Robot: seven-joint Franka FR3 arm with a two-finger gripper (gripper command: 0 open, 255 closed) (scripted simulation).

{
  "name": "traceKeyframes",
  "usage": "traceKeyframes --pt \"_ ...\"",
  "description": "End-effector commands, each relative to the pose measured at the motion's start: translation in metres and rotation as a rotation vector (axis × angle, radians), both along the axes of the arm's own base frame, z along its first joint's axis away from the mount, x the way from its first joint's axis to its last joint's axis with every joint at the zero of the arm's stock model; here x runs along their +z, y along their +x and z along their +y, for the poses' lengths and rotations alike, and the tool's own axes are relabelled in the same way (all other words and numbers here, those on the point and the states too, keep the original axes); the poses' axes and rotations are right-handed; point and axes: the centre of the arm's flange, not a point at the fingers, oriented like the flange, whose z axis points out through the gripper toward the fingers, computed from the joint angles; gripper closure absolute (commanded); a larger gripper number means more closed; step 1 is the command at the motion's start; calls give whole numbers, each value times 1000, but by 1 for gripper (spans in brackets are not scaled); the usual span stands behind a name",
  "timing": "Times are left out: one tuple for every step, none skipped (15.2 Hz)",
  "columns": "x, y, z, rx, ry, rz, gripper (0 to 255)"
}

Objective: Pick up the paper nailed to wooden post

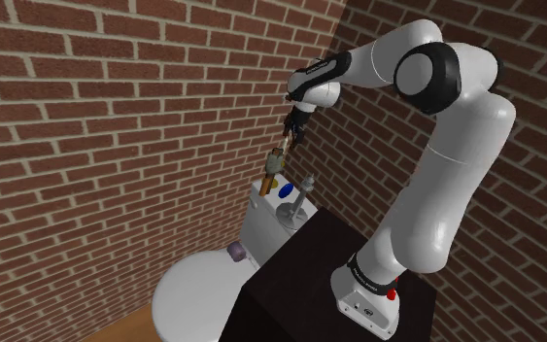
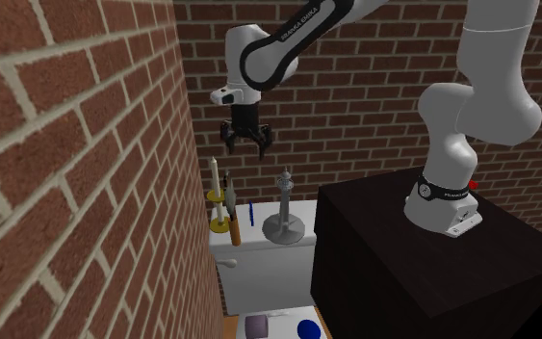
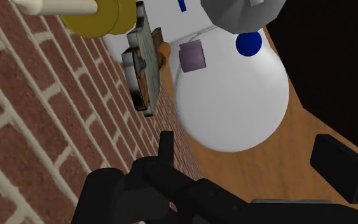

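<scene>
Several small things stand along the top of the toilet tank (image 2: 264, 258), and the one wanted, the paper nailed to wooden post (image 2: 226, 200), is at the end of the tank top closest to the side brick wall (image 2: 76, 173). It stands upright on an orange-brown base, just beside a white candle (image 2: 215, 173) in a yellow holder. A thin blue stick (image 2: 250, 214) and a grey pedestal piece (image 2: 284, 210) stand further along towards the black stand (image 2: 403, 270). I'd guess the tank top is used as a shelf, which leaves the post crowded in at its end, with the wall on one side and the candle right by it.

From the hand's camera the post (image 3: 144, 63) shows as a narrow slab with a grey sheet on its face, well ahead of the fingers. The white toilet lid (image 3: 234, 108) lies below it, with a purple cube (image 3: 192, 55) and a blue disc (image 3: 248, 42) on the lid near the tank.

The gripper (image 2: 245, 142) hangs above that end of the tank, pointing down and well clear of the post's top. Its jaws are spread wide, with nothing between them and nothing touching them. To my eye this is the approach. The hand needs to move sideways towards the wall, then down over the post without catching the candle or scraping the bricks.
</scene>
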Motion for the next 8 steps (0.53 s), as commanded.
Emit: traceKeyframes --pt "-20 23 -10 67 9 1 0" --pt "-30 32 -13 98 12 2 0" --pt "-39 42 -16 128 16 4 0" --pt "-49 51 -18 159 19 5 0" --pt "-58 61 -20 189 22 6 0" --pt "-68 71 -22 219 26 8 0" --pt "-72 75 -23 232 27 8 0" --pt "-77 75 -23 232 27 8 0"
